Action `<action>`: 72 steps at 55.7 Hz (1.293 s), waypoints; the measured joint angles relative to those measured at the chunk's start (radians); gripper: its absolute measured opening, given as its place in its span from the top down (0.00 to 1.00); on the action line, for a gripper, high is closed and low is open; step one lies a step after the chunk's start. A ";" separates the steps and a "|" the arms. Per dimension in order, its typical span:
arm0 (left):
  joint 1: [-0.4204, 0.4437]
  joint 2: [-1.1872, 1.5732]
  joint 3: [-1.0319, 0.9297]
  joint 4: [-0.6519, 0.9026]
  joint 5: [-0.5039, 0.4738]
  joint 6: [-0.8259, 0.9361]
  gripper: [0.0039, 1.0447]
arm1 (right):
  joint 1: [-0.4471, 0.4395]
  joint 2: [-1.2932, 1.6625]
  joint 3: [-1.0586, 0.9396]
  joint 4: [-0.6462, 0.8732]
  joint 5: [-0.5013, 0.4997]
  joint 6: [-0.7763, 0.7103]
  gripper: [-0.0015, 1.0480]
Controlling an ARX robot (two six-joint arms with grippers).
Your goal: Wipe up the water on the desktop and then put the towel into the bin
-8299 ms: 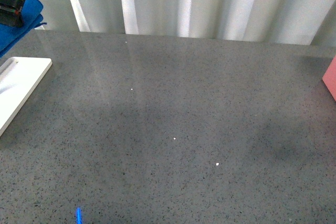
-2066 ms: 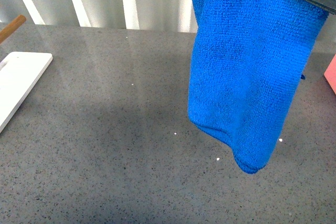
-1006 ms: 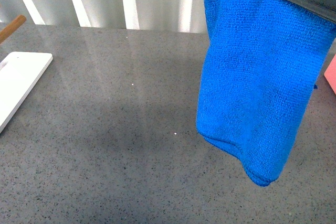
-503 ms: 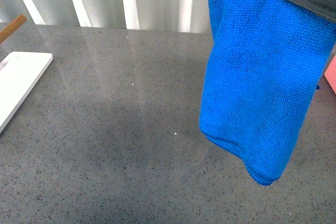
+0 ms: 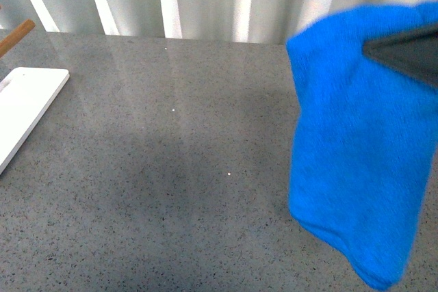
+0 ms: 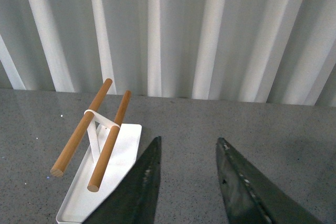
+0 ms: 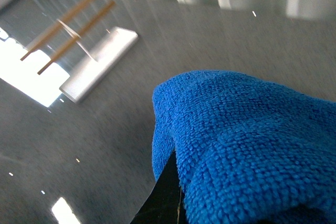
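Note:
The blue towel (image 5: 356,169) hangs over the right side of the grey speckled desktop (image 5: 171,169), blurred in the front view, its lower end close to the surface near the front edge. My right gripper (image 5: 384,51) is shut on the towel's upper part; only a dark wedge of it shows. In the right wrist view the towel (image 7: 252,145) drapes over one dark finger (image 7: 165,198) and hides the rest. My left gripper (image 6: 189,141) is open and empty above the desktop (image 6: 273,129). The bin is out of view.
A white tray (image 5: 27,100) lies at the desktop's left edge, with a wooden bar (image 5: 15,35) behind it. In the left wrist view the tray (image 6: 123,148) carries a rack of two wooden bars (image 6: 81,127). Tiny bright specks (image 5: 228,174) dot the desktop. White curtains close the back.
The right gripper and the towel have moved right and down in the front view. The towel's lower end now hangs nearer the desktop's front edge. The tray has not moved.

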 joint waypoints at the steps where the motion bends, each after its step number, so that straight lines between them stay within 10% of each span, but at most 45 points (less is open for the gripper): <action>1: 0.000 0.000 0.000 0.000 0.000 0.000 0.62 | -0.007 0.000 0.000 -0.035 0.006 -0.023 0.96; 20: 0.000 0.000 0.000 0.000 0.000 0.002 0.05 | -0.102 0.193 0.055 -0.344 0.196 -0.337 0.96; 72: 0.000 0.000 0.000 0.000 0.000 0.003 0.06 | 0.100 0.863 0.678 -0.383 0.517 -0.271 0.96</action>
